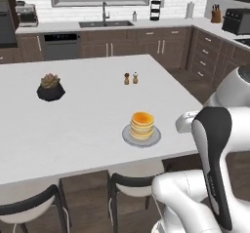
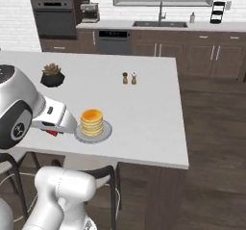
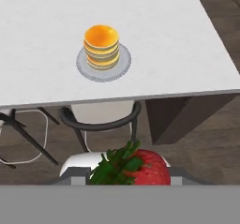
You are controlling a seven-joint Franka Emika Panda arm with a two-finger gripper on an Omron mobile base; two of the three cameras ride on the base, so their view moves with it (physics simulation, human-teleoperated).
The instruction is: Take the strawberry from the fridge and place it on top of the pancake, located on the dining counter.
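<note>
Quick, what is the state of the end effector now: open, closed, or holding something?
End effector: closed on the strawberry, short of the counter edge, with the pancake ahead.

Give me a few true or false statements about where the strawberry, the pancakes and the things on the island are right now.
1. The strawberry sits between the fingers. True.
2. The strawberry already rests on the pancake. False: it is short of the dining counter, over the floor by a stool.
3. The pancake stack stands on a grey plate. True.
4. The two small shakers stand on the plate. False: they stand apart, farther back on the counter.
5. A potted plant sits on the counter. True.
</note>
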